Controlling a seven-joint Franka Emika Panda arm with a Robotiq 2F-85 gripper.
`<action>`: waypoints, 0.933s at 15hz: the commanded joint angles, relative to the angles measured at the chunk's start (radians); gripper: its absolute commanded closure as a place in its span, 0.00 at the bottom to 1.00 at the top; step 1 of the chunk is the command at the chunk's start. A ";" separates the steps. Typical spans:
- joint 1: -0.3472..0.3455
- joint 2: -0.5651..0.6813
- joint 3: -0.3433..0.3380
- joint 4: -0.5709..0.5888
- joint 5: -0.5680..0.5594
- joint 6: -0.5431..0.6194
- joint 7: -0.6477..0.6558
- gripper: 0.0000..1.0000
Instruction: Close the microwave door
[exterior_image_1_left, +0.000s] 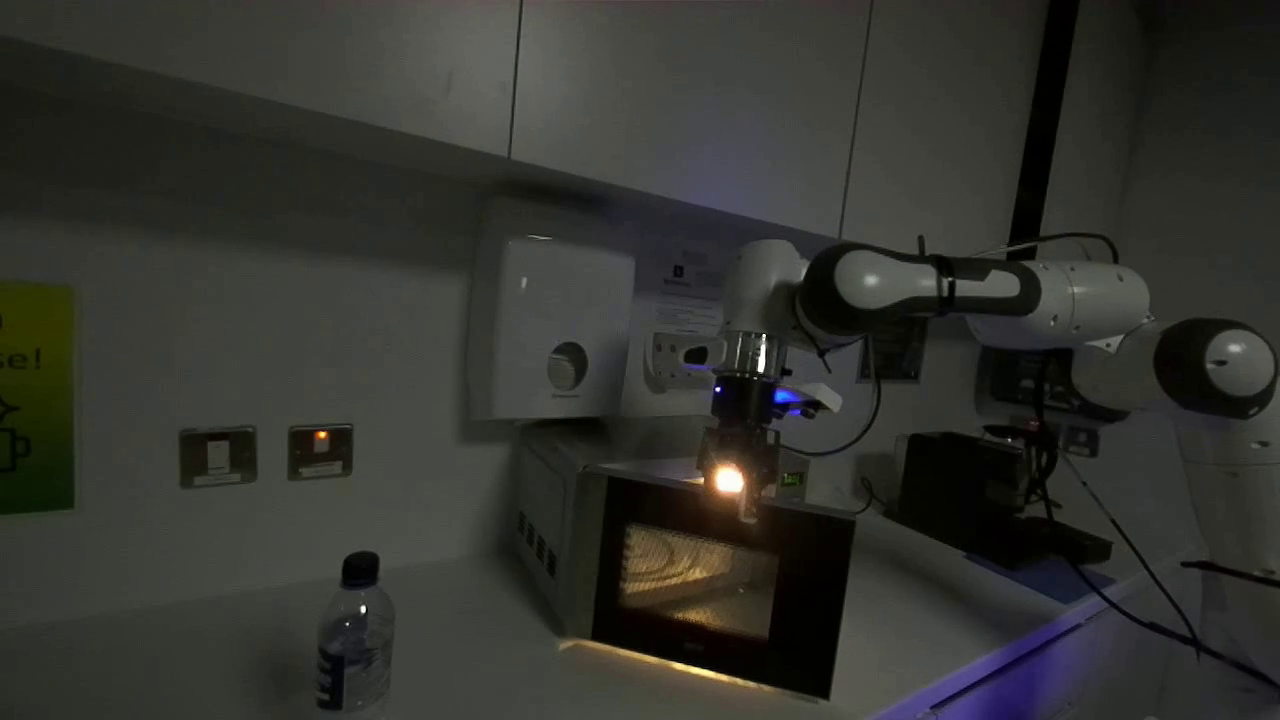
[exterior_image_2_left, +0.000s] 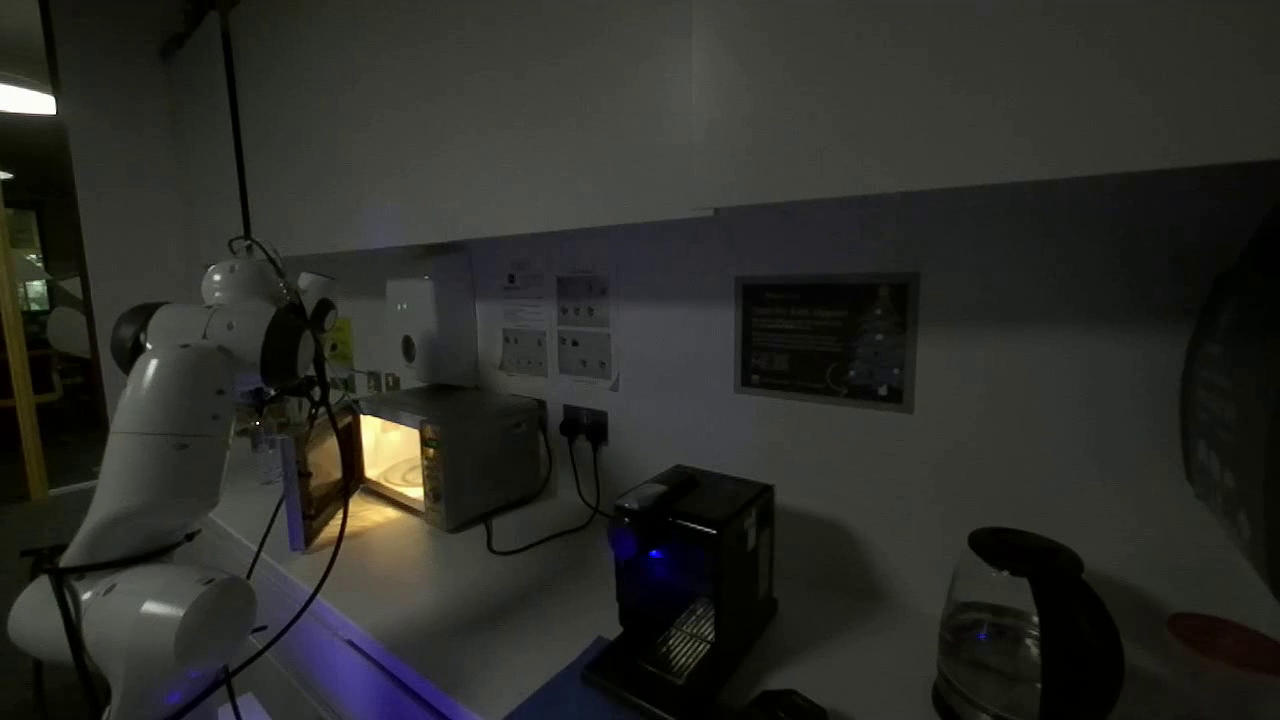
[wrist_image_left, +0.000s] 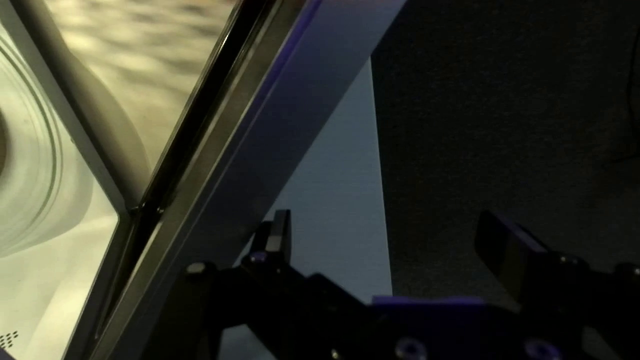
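The microwave door (exterior_image_1_left: 810, 600), a dark panel with a lit window, stands partly swung out from the silver-grey microwave (exterior_image_2_left: 485, 450). Light spills from the cavity onto the counter. In the wrist view, the door's top edge and outer side (wrist_image_left: 280, 125) run diagonally, with the glass turntable (wrist_image_left: 30, 190) inside at left. My gripper (wrist_image_left: 382, 220) points down on the outer side of the door, its jaws wide apart with nothing between them. The left finger (wrist_image_left: 277, 237) is close beside the door's outer face; whether they touch I cannot tell. In an exterior view, the gripper (exterior_image_1_left: 745, 505) overlaps the door's upper edge.
A water bottle (exterior_image_1_left: 357, 640) stands on the counter beside the microwave. Along the counter are a black coffee machine (exterior_image_2_left: 690, 570) and a glass kettle (exterior_image_2_left: 1030, 620). Wall cupboards (exterior_image_1_left: 680, 100) overhang the arm. Past the counter's front edge (wrist_image_left: 345, 190) lies dark floor.
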 joint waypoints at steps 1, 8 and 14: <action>-0.002 -0.080 -0.026 -0.072 0.006 -0.013 0.058 0.00; -0.002 -0.144 -0.041 -0.135 0.001 -0.012 0.150 0.00; -0.003 -0.208 -0.048 -0.206 -0.004 -0.033 0.244 0.00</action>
